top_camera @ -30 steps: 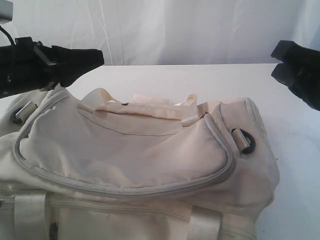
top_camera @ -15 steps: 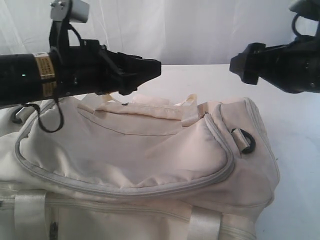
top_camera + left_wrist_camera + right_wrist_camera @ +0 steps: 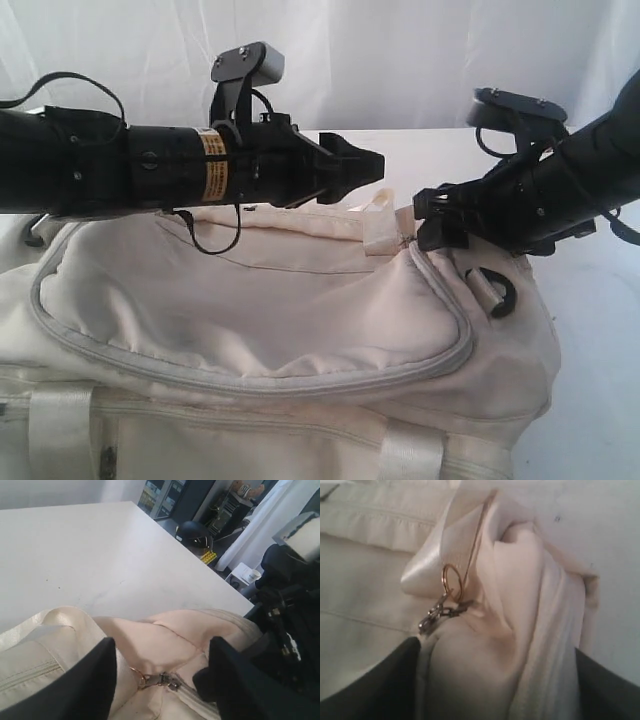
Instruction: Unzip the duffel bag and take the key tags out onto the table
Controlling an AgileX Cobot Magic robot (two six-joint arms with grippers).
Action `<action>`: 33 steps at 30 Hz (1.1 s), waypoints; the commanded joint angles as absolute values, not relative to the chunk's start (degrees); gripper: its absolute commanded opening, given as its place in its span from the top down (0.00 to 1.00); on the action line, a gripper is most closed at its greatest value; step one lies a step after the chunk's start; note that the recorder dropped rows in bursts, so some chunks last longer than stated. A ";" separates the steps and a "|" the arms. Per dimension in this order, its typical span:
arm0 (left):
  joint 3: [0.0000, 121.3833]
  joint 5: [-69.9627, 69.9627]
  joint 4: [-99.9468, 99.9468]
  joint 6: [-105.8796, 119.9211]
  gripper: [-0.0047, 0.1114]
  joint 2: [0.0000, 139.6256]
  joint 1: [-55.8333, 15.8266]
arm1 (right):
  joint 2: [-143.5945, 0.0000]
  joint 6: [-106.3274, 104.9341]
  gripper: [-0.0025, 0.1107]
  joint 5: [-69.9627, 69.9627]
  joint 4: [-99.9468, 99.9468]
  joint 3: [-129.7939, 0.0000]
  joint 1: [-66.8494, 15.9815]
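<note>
The cream duffel bag [image 3: 260,310] fills the front of the table [image 3: 440,150], its grey-piped zip closed. The key tags are hidden. My left gripper [image 3: 376,165] reaches across above the bag's far handle. In the left wrist view it [image 3: 160,657] is open, and the zip pull with its gold ring [image 3: 156,679] lies between its fingers [image 3: 75,685], apart from both. My right gripper [image 3: 428,216] sits at the bag's right end. In the right wrist view it [image 3: 495,680] is open and straddles a bulge of bag fabric [image 3: 520,605], with the zip pull [image 3: 438,612] just ahead.
A black strap ring [image 3: 497,290] hangs on the bag's right end, and webbing handles [image 3: 405,450] run down its front. The right arm [image 3: 290,630] looms close beside my left gripper. White table spreads behind and right of the bag, and a white curtain [image 3: 400,60] backs the scene.
Both arms have swung in from the sides, and the right one has come down onto the bag's far right end, where the zip pull lies. The bag's right end has shifted slightly under the right gripper.
</note>
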State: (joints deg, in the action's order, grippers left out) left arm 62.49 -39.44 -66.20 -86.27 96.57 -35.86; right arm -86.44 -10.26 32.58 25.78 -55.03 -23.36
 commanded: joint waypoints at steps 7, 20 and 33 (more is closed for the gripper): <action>62.80 -39.61 -74.98 -93.77 0.45 97.63 -36.07 | -86.26 -12.03 0.89 38.77 20.99 -55.33 -23.40; 65.47 -45.02 -75.40 -111.42 0.45 103.91 -36.07 | -86.48 -12.03 0.98 37.13 19.33 -55.33 -23.40; 72.83 -51.00 -73.72 -121.06 0.45 111.95 -36.07 | -86.48 -13.34 0.98 34.47 18.06 -55.33 -23.40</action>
